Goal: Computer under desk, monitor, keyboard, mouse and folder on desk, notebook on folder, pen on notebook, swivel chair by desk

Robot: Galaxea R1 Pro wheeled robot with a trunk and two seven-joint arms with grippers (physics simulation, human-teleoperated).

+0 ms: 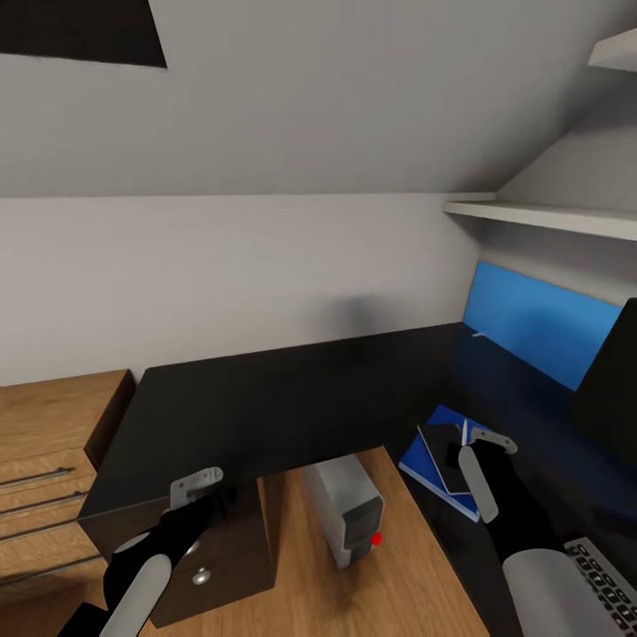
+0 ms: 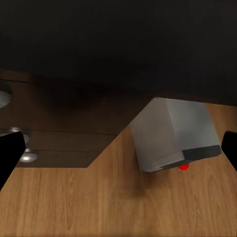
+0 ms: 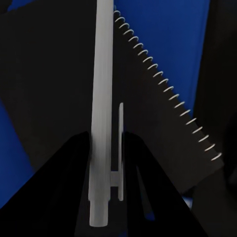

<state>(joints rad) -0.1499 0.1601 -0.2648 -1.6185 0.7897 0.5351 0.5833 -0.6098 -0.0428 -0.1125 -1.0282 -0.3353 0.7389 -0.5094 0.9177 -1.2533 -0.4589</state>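
— Desk (image 1: 265, 398) first: how much is sorted?
— Computer (image 1: 347, 510) stands on the wood floor tucked under the desk's edge, so that part looks done. Monitor (image 1: 610, 389) shows as a dark slab at the desk's right end, keyboard (image 1: 602, 579) below it near the right arm. I can't make out the mouse.
— And the stack?
— Folder (image 1: 425, 464) lies flat on the desk; the dark spiral-bound notebook (image 1: 442, 456) sits on top of it. The pen (image 3: 101, 113) looks like the last piece; the swivel chair I can't judge.
— Where's the pen now?
— Pinched between the fingers of the right gripper (image 3: 106, 148), held just over the notebook's cover, running at a slant to its wire spiral. I'd say it has yet to be let go.
— The other arm?
— Left gripper (image 1: 199, 495) hangs low by the drawer unit (image 1: 221, 566), fingers spread, holding nothing.
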